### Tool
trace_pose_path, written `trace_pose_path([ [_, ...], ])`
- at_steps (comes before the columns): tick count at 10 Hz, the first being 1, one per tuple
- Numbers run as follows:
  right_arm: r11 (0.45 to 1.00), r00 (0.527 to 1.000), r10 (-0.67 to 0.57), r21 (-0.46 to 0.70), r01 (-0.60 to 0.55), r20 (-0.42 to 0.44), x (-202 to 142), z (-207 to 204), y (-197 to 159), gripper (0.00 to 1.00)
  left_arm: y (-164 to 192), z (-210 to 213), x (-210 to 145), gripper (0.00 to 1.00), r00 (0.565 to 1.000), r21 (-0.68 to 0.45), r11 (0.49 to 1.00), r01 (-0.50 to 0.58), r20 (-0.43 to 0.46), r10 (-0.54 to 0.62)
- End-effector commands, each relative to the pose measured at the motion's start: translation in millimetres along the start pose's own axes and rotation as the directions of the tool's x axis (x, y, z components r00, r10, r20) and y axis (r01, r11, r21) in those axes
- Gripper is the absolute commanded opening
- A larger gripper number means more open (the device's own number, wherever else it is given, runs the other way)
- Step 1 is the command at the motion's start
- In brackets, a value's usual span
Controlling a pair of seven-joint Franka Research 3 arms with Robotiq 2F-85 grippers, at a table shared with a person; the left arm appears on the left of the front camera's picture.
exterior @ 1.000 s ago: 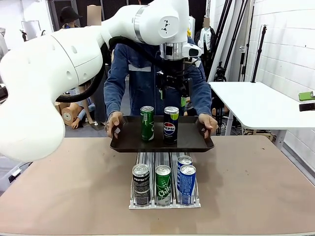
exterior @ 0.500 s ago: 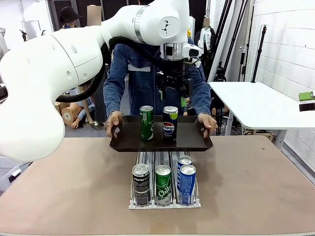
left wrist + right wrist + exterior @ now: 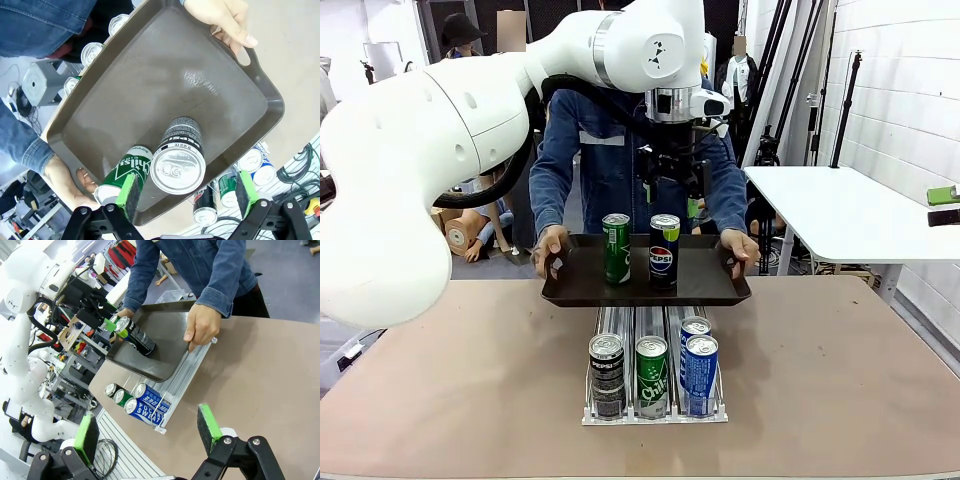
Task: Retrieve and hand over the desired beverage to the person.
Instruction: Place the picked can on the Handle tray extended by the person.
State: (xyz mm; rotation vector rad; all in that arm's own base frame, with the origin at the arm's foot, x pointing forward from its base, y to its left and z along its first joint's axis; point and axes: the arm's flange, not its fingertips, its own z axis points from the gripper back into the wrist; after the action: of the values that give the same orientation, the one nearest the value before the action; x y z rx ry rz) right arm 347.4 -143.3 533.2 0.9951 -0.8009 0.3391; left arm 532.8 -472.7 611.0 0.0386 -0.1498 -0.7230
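While the person [image 3: 620,150] in a blue denim jacket holds a dark brown tray [image 3: 710,285] by both end handles above the far edge of the table [image 3: 840,370], two cans stand upright on it: a black Pepsi can [image 3: 663,252] with a silver lid and, just beside it, a green can [image 3: 616,249]. Left gripper [image 3: 186,192] hangs directly above the Pepsi can, jaws spread wide, one green pad [image 3: 128,190] on either side of the lid and clear of it; it grips nothing. Below the tray a clear rack [image 3: 655,410] on the table holds further cans, among them a blue Pocari Sweat can [image 3: 146,410]. Right gripper [image 3: 150,432] is open and empty, well apart from the tray, looking across the table at the person's hand [image 3: 202,325] on the tray rim
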Motion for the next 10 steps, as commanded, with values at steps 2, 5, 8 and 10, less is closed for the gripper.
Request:
trace_pose_path([
  [2, 1.000, 1.000, 0.007, 0.019, -0.007, 0.018, 2.0, -0.8, -0.1, 1.00, 0.9, 2.5, -0.3, 1.00, 1.000, -0.001, 1.000, -0.002, 0.004, 0.002],
  [5, 1.000, 1.000, 0.007, 0.019, -0.007, 0.018, 2.0, -0.8, -0.1, 1.00, 0.9, 2.5, -0.3, 1.00, 1.000, -0.001, 1.000, -0.002, 0.004, 0.002],
  [8, 1.000, 1.000, 0.007, 0.019, -0.007, 0.018, 2.0, -0.8, -0.1, 1.00, 0.9, 2.5, -0.3, 1.00, 1.000, -0.001, 1.000, -0.002, 0.004, 0.002],
  [10, 1.000, 1.000, 0.007, 0.019, -0.007, 0.018, 2.0, -0.8, -0.1, 1.00, 0.9, 2.5, -0.3, 1.00, 1.000, -0.001, 1.000, -0.002, 0.004, 0.002],
])
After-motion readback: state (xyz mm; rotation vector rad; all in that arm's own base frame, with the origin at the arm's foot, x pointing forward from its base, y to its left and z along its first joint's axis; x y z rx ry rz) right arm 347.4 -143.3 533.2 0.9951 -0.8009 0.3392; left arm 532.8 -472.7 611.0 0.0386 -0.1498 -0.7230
